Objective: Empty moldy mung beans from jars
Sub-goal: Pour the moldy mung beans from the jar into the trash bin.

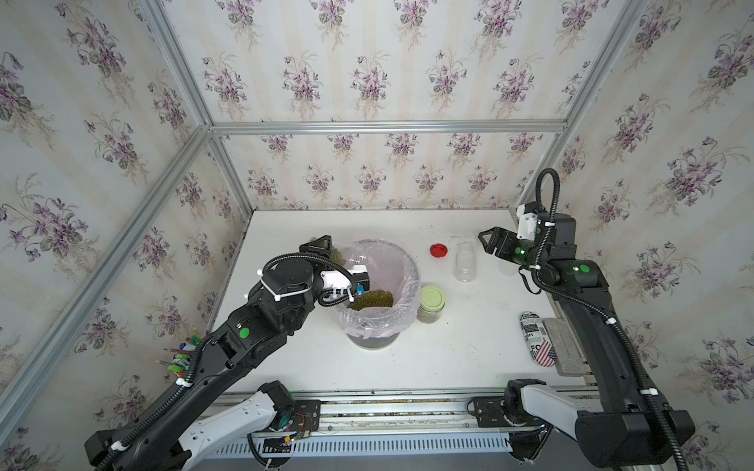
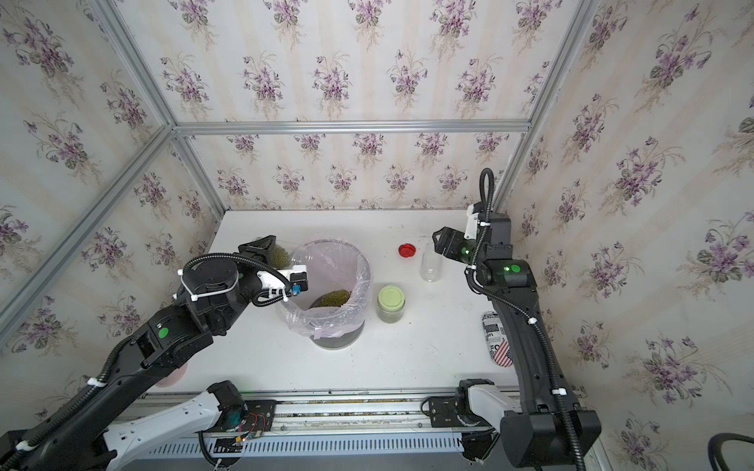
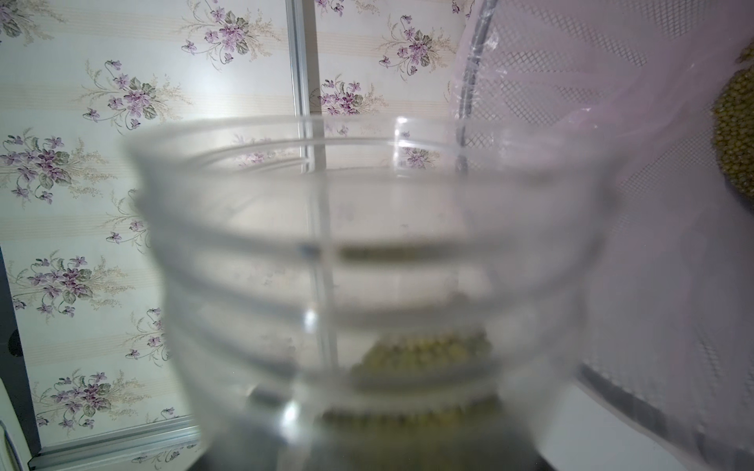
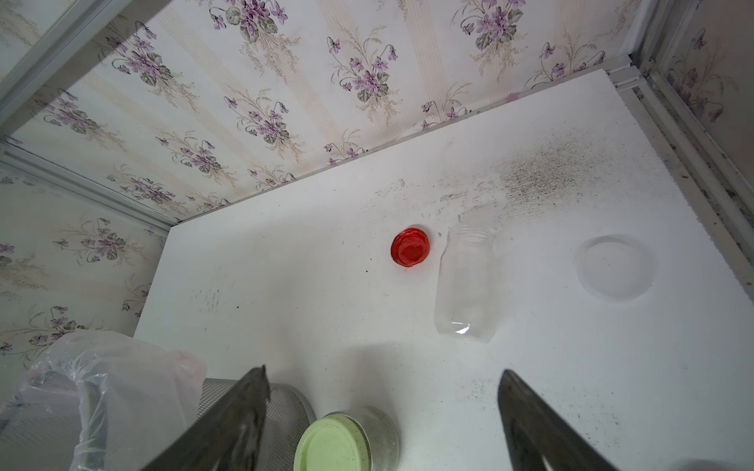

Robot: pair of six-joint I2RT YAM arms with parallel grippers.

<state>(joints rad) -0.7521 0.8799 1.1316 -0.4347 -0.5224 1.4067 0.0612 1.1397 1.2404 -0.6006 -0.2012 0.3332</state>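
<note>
Tilted jar (image 3: 367, 265) — left hand (image 1: 329, 248) pinches it; right hand (image 4: 383, 373) spread — newsprint pouch (image 1: 536, 338) illegible.

Floral wallpaper (image 1: 367, 81) — purple violets on pale stripes — covers the walls. Aluminium bars (image 1: 387, 127) frame them. The white tabletop (image 1: 449, 359) is smudged.

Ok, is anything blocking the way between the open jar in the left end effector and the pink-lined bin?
Nothing visible does. The small clear jar, lidless and tilted in the left end effector, has its mouth at the rim of the round bin lined with pink plastic; some olive-green mung beans sit inside it.
</note>
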